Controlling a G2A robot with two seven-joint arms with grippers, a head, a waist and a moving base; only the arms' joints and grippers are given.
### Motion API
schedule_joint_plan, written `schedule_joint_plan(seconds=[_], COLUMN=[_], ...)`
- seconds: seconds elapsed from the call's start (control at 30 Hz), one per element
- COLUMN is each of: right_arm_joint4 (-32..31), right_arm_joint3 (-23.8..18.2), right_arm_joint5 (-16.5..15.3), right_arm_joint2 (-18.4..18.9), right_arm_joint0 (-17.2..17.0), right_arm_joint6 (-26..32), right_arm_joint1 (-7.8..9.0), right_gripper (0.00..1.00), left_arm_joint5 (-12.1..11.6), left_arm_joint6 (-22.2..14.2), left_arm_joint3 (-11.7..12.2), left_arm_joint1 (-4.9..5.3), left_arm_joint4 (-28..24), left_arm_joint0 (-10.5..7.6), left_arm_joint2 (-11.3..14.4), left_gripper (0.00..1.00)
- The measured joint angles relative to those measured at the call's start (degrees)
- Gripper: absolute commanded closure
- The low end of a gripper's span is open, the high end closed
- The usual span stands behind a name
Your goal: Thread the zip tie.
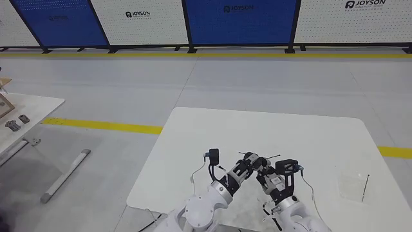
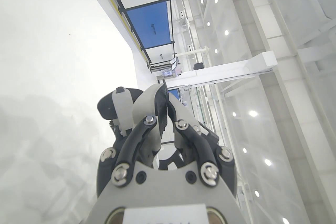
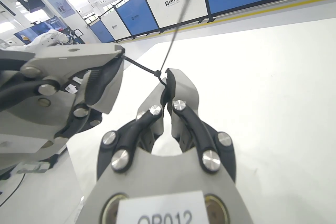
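A thin black zip tie point(image 3: 172, 42) hangs in the air between my two grippers, above the near middle of the white table point(image 1: 309, 135). My right gripper point(image 3: 167, 76) is shut on it where the strap bends at a small black lump. One stretch runs to my left gripper point(image 3: 121, 55), which is shut on that end. The other stretch rises to a blurred dark tip. In the top view the left gripper point(image 1: 250, 162) and the right gripper point(image 1: 263, 167) are almost touching, and the zip tie point(image 1: 273, 156) sticks out on both sides. In the left wrist view my left gripper point(image 2: 166, 93) stands shut.
A clear plastic tray point(image 1: 352, 184) sits near the table's right edge, with a black strip point(image 1: 365, 187) leaning at it. A second white table point(image 1: 29, 106) with small parts stands off to the left. Blue and white panels point(image 1: 241, 9) fence the floor behind.
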Motion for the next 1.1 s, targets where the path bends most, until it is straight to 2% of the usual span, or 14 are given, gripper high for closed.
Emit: schedule_joint_plan(seconds=[0.33,0.7,1.1], right_arm_joint4=[-1.3,-2.5,-2.8], right_arm_joint3=[0.5,1.5,2.7], right_arm_joint5=[0.3,0.0,-0.7], right_arm_joint2=[-0.7,-1.4,-1.6], right_arm_joint0=[0.2,0.7,1.4], right_arm_joint6=[0.2,-0.3,-0.5], right_arm_joint1=[0.04,0.06,0.12], right_gripper=[1.0,1.0,1.0], left_arm_joint5=[-2.0,-5.0,-7.3], left_arm_joint6=[-0.6,-1.5,-2.9], left_arm_joint3=[-0.8,-2.7,-3.7], left_arm_joint1=[0.21,0.71,0.96], left_arm_joint4=[-1.6,-3.5,-3.6], left_arm_joint0=[0.87,2.81,4.12], left_arm_joint2=[-1.2,-3.8,-3.8], left_gripper=[1.0,1.0,1.0])
